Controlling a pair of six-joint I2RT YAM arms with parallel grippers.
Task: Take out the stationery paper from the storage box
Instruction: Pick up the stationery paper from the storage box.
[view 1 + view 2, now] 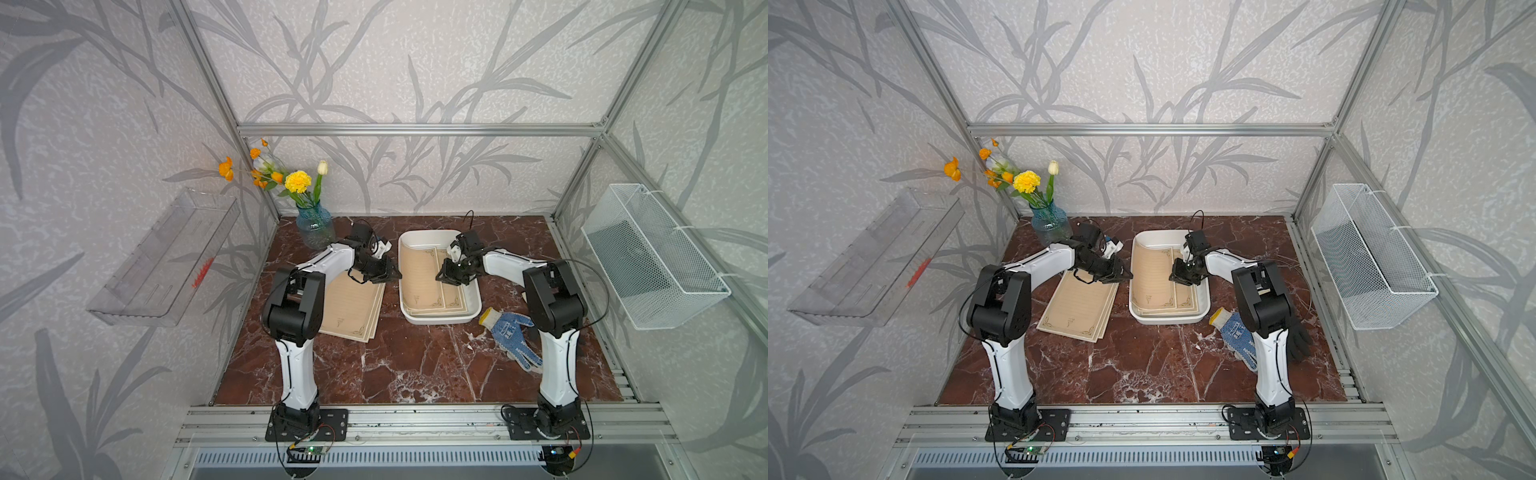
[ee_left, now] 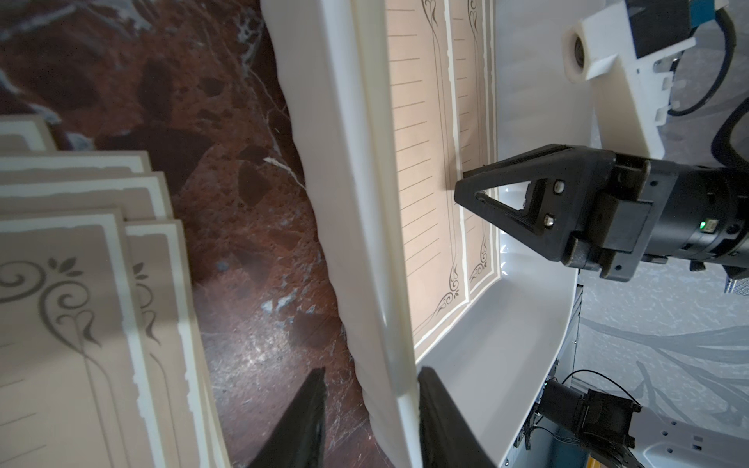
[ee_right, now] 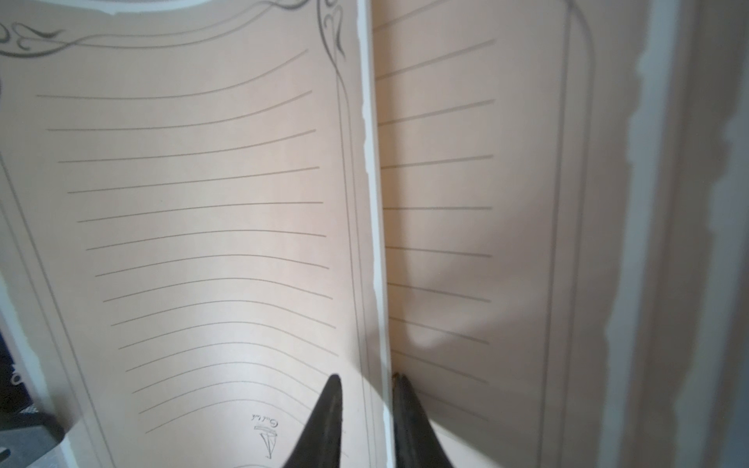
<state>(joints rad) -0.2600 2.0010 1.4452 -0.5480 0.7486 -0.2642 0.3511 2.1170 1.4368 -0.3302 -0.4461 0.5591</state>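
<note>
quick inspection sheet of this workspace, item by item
surface: red-brown marble tabletop, white veins
job's things: white storage box holds stationery paper, with the top sheet bowed upward; removed sheets lie fanned beside it
clutter: dotted glove, black glove, flower vase
grippers: left gripper open, straddling the box rim; right gripper narrowly open astride the top sheet's edge, grip unclear
cables: black cable loops at both wrists
surroundings: clear shelf tray, wire basket, leaf wallpaper
</note>
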